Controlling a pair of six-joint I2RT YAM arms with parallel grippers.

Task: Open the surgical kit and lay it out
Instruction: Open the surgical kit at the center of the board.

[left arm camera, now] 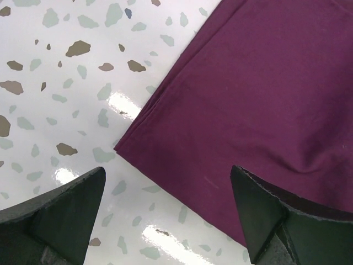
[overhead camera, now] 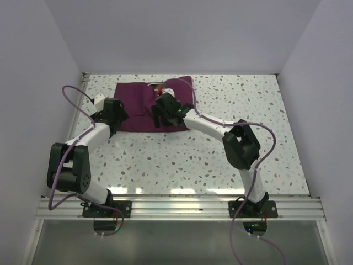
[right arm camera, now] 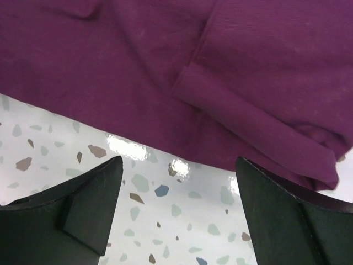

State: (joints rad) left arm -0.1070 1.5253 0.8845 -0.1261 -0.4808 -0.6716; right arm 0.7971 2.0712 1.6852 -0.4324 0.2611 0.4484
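Cloth wrap [overhead camera: 135, 102] lay folded on the table [overhead camera: 231, 110] overhead, its near-left corner beneath the left claw [overhead camera: 113, 113], its near edge beneath the right claw [overhead camera: 165, 113]. Through the left wrist, jaws stood apart, empty, the corner just ahead. Through the right wrist, jaws apart, a folded flap [right arm camera: 248, 107] ahead; we judged pinching only that top layer wisest.

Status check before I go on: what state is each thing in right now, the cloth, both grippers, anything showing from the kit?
purple cloth wrap: lying flat, folded in layers, not spread out.
left gripper: open, empty, over the wrap's near left corner.
right gripper: open, empty, over the wrap's near edge.
shiny metal item: peeking out at the wrap's far edge; too small to identify.
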